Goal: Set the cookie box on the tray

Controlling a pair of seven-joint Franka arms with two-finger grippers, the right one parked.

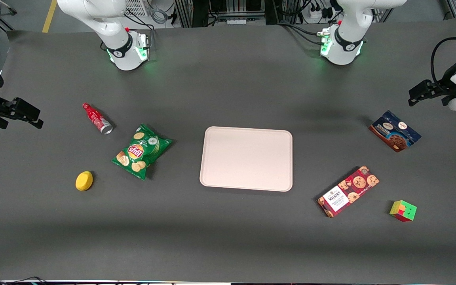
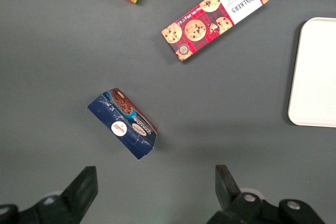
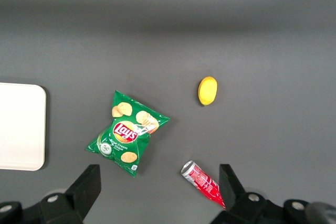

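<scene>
At the right edge of the front view, the left arm's gripper [image 1: 416,95] hung above the table with its jaws spread wide and nothing between them; the wrist view showed both fingers [image 2: 81,187] parted over bare mat. The cookie box [image 1: 395,131] lay flat in the right part of that front frame, just below the gripper, well apart from the tray [image 1: 246,158] at frame centre. The reach had not yet begun, I judged. To do it well, the arm would need to drop squarely over the box, turn the wrist so the fingers straddled its narrow width rather than its length, and close on the middle so it would not swing. It should keep off the longer red box [image 1: 348,191], lower in the frame.

Counted: one cookie box, one tray, one red box, one colour cube [image 1: 403,210], one chip bag [image 1: 141,151], one red bottle [image 1: 97,118], one yellow lump [image 1: 84,181].
</scene>
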